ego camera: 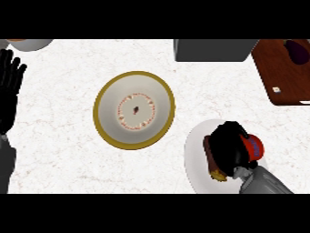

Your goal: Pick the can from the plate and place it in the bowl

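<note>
Lower right: right hand, black fingers curled round a red can with a bluish band. Can mostly hidden by the fingers, only its right flank showing; upright or tilted, cannot tell. Held over the right part of the white plate; touching the plate or lifted clear, cannot tell. Also on the plate, near its middle, partly behind the hand: long brown food item with a yellow end, just beside the wrist. Grey forearm coming in from the lower edge.

Centre: bowl with mustard-gold rim, white inside, ring of reddish pattern, dark spot in the middle. Just left of the plate, rims near but apart.

Left edge: left hand, open, fingers straight and pointing up, resting, well apart from the bowl.

Top middle: grey box-like item, cut by the upper edge. Top right: brown wooden cutting board with a dark purple item on it. Top left: part of a white round dish. Under everything: white marbled counter.
</note>
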`<state>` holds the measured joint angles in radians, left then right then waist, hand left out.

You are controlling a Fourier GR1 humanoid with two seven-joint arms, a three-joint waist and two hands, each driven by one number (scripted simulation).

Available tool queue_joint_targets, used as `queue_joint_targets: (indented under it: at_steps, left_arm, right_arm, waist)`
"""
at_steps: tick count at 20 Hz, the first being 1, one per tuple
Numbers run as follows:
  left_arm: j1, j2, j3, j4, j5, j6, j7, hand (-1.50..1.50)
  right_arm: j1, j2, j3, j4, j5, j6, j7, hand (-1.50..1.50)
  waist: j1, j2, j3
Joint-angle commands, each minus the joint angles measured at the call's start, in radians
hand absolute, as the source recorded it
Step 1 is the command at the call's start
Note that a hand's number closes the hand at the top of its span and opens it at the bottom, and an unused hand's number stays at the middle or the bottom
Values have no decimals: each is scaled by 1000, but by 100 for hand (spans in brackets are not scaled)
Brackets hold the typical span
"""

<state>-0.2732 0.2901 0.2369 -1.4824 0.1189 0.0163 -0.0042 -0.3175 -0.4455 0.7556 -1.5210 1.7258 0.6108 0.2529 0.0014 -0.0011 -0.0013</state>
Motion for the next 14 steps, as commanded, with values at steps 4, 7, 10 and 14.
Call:
queue_joint_targets:
  at_steps: [4,7,10,14]
  left_arm:
    - [-5,0,7,-16,11,-5,-17,0]
    - [-1,8,3,-27,11,-14,-7,0]
    - [-3,-15,-11,-22,17,-19,-17,0]
    - [-55,-22,-14,18,5,6,-4,0]
  right_arm:
    - [-42,-13,-414,81,-406,-228,-251,150]
    - [-79,-43,-565,153,-572,-238,-397,150]
    - [-159,-118,-701,292,-667,-289,-535,150]
    - [-276,-175,-824,483,-741,-380,-685,150]
  waist:
    - [5,31,14]
    - [20,33,14]
    - [43,36,10]
    - [41,32,7]
